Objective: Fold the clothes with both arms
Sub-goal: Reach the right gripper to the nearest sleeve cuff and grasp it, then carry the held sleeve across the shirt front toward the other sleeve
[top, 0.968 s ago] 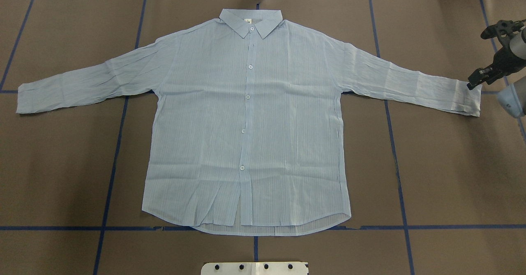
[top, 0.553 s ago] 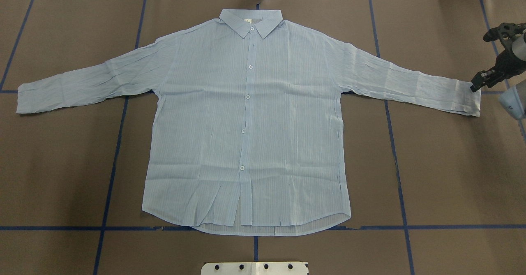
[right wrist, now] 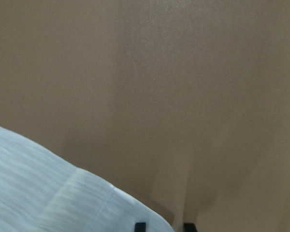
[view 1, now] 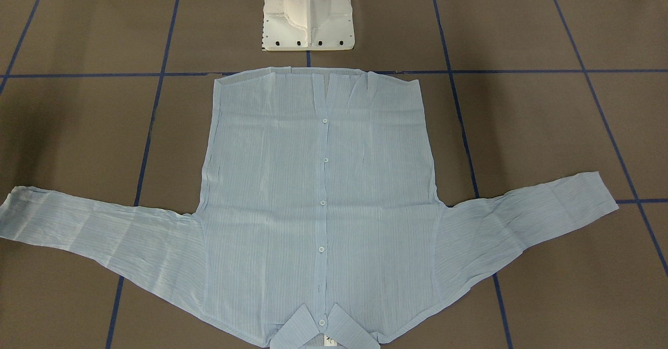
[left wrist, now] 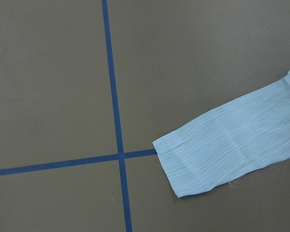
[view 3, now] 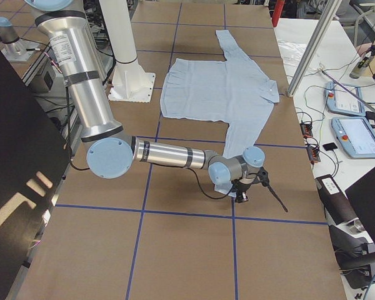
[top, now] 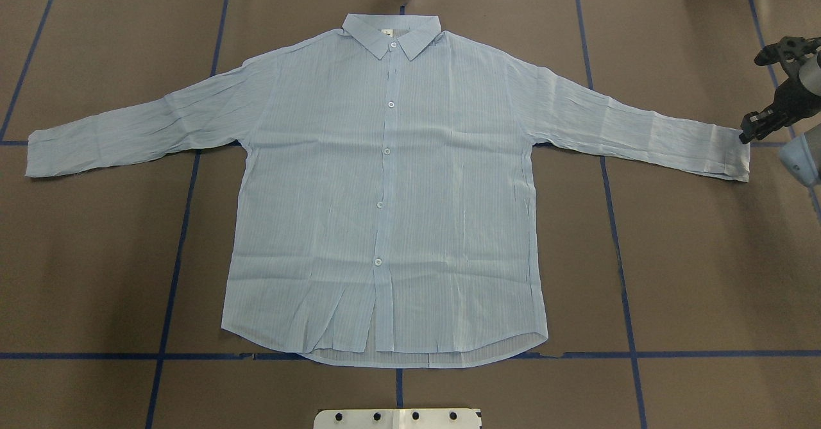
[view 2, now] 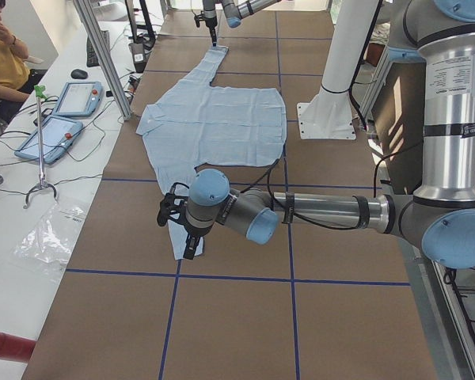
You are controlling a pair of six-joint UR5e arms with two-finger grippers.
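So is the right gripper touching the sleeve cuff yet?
Cannot tell: overhead puts the right gripper at the cuff edge, exact height unclear; wrist view crops fingertips.

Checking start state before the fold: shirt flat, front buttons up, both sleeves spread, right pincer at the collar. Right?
Not quite. The right pincer is at the cuff of the outstretched sleeve on its own side, far from the collar, as the overhead exterior view shows. The rest holds: the shirt lies flat, front buttons up, both sleeves spread.
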